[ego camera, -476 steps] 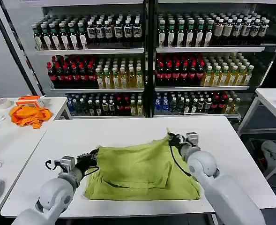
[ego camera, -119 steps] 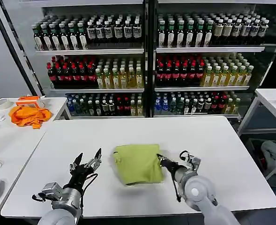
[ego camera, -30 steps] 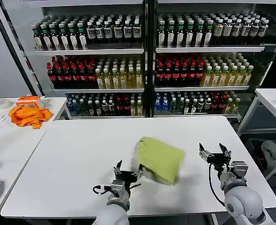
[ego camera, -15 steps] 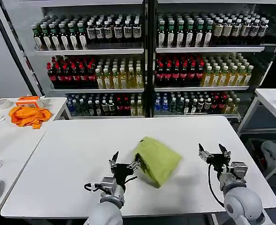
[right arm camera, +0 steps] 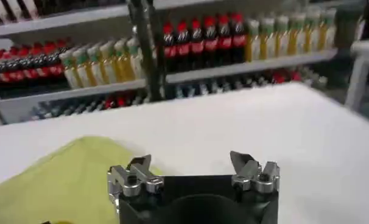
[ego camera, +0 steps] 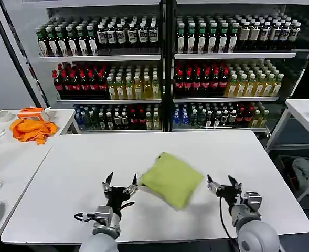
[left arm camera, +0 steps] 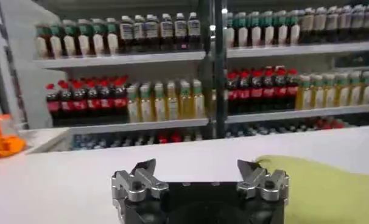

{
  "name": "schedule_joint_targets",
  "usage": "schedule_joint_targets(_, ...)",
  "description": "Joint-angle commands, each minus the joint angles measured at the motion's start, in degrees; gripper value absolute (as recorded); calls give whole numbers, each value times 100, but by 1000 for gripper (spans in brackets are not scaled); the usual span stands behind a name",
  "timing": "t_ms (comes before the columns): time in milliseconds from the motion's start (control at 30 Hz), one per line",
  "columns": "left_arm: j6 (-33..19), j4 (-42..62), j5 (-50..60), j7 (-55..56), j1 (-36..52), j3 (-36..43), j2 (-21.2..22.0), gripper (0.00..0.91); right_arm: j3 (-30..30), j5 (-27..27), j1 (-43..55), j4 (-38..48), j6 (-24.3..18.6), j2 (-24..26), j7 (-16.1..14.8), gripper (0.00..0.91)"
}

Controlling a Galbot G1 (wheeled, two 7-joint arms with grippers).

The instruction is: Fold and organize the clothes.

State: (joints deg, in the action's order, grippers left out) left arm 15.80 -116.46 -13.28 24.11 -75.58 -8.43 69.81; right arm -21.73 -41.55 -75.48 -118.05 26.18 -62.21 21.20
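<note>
Your left hand [ego camera: 120, 185] in the head view sits low on the white bench [ego camera: 81, 157], fingers spread and empty, its near fingertip just at the T-shirt [ego camera: 167, 178] edge (contact unclear). That folded shirt lies mid-bench, at about 3 o'clock from it. Your right hand [ego camera: 221, 185], at 3 o'clock of the shirt, is spread wide too, holding nothing.

Left wrist view: spread fingers [left arm camera: 139, 181], the shirt [left arm camera: 321, 189] beside one.

Right wrist view: empty fingers [right arm camera: 251, 170], the shirt [right arm camera: 56, 182] alongside.
</note>
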Motion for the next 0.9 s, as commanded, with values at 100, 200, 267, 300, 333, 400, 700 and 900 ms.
schedule_joint_targets(100, -107, -330, 324, -77, -544, -408, -53, 907, 634, -1207, 679, 816, 141, -638, 641, 907)
schedule_joint_targets(200, -112, -335, 346, -74, -575, -409, -5, 907, 659, -1417, 892, 1098, 138, -764, 805, 907)
schedule_joint_targets(267, -113, -348, 345, -74, -591, -411, 3, 907, 666, -1567, 1034, 1212, 122, -852, 872, 907)
schedule_joint_targets(300, -113, -354, 347, -75, -601, -413, 4, 907, 673, -1613, 1099, 1269, 119, -885, 906, 836)
schedule_joint_targets(333, -113, -361, 349, -77, -607, -414, 4, 907, 679, -1618, 1143, 1299, 116, -904, 927, 685)
schedule_joint_targets(400, -92, -373, 355, -88, -623, -416, 1, 907, 698, -1626, 1288, 1409, 113, -956, 979, 524)
schedule_joint_targets(700, -85, -390, 366, -136, -664, -390, 25, 907, 782, -1707, 1636, 1584, 67, -1106, 1153, 0)
schedule_joint_targets(900, -80, -361, 356, -143, -627, -380, 24, 907, 782, -1638, 1900, 1853, 27, -1071, 1144, 0)
